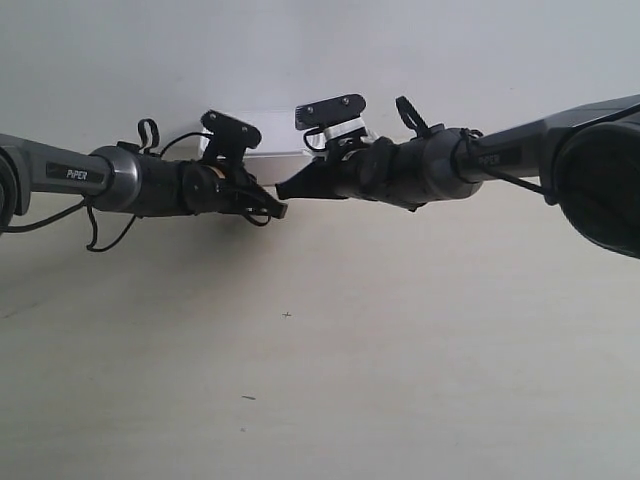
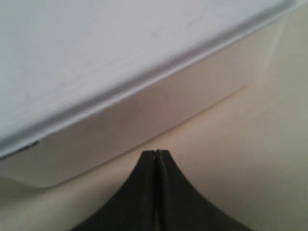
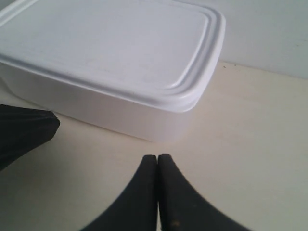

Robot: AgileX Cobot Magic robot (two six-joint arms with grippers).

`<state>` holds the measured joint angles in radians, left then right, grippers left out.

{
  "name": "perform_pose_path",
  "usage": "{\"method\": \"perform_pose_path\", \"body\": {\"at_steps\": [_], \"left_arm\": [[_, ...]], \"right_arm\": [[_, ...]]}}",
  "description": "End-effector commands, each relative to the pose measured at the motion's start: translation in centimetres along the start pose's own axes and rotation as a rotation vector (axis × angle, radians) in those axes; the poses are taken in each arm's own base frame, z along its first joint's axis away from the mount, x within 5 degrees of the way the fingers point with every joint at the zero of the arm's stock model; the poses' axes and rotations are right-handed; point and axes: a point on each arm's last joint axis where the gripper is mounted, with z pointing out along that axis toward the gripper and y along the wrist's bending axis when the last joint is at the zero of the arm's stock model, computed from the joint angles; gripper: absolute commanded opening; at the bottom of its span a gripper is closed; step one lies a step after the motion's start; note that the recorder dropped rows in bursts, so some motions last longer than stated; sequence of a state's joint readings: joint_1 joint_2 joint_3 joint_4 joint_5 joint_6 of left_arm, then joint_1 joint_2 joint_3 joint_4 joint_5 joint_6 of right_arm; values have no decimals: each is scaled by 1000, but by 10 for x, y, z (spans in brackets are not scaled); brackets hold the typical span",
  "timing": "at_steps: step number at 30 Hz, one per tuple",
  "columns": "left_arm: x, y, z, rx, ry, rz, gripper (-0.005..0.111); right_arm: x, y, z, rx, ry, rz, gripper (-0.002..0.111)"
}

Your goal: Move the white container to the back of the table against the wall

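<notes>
The white container lies at the back of the table, close under the wall, and both arms mostly hide it. Whether it touches the wall I cannot tell. In the left wrist view its side wall fills the frame just beyond my left gripper, which is shut and empty, a short gap off the box. My right gripper is shut and empty too, above the table near a rounded corner of the lidded container. In the exterior view both gripper tips nearly meet in front of the box.
The other gripper's dark fingertip shows beside the box in the right wrist view. The wall rises behind the container's far corner. Bare cream table with tiny dark specks stretches toward the front.
</notes>
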<state>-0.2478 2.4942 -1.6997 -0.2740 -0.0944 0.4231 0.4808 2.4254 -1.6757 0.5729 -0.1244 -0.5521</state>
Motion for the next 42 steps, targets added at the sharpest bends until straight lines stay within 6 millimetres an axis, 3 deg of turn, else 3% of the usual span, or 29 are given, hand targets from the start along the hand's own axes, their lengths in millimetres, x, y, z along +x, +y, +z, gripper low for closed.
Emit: {"method": "perform_pose_path", "body": {"at_steps": [1, 10, 13, 14, 16, 17, 21, 25, 26, 27, 29, 33, 36, 42], "left_arm": [[-12, 3, -13, 13, 18, -15, 0], [-9, 12, -73, -83, -101, -8, 0], [2, 15, -119, -144, -196, -1, 0], [2, 15, -126, -146, -207, 2, 0], [0, 14, -151, -127, -267, -26, 0], [-4, 12, -170, -102, -326, -45, 0], [-17, 0, -220, -43, -409, 40, 0], [-31, -28, -315, 18, -598, 130, 0], [-34, -36, -349, 48, -682, 146, 0], [-34, -40, -368, 68, -728, 140, 0], [-33, -43, -433, 124, -835, 158, 0], [-23, -28, -499, 150, -947, 89, 0], [-20, -23, -515, 152, -991, 65, 0], [-19, -24, -513, 173, -963, 43, 0]], "right_arm": [[-15, 3, -11, -38, 13, -10, 0], [-37, 12, -37, -150, 104, -69, 0], [-42, 9, -62, -142, 103, -86, 0], [-41, 9, -68, -136, 100, -86, 0], [-36, 5, -93, -107, 88, -85, 0], [-37, 3, -117, -86, 58, -87, 0], [-57, 2, -189, -54, -83, -93, 0], [-91, 16, -294, -111, -306, -107, 0], [-99, 23, -327, -148, -380, -112, 0], [-101, 27, -345, -175, -409, -113, 0], [-100, 28, -396, -238, -486, -114, 0], [-79, 16, -454, -274, -560, -113, 0], [-63, 7, -487, -281, -632, -110, 0], [-56, -2, -512, -252, -730, -118, 0]]}}
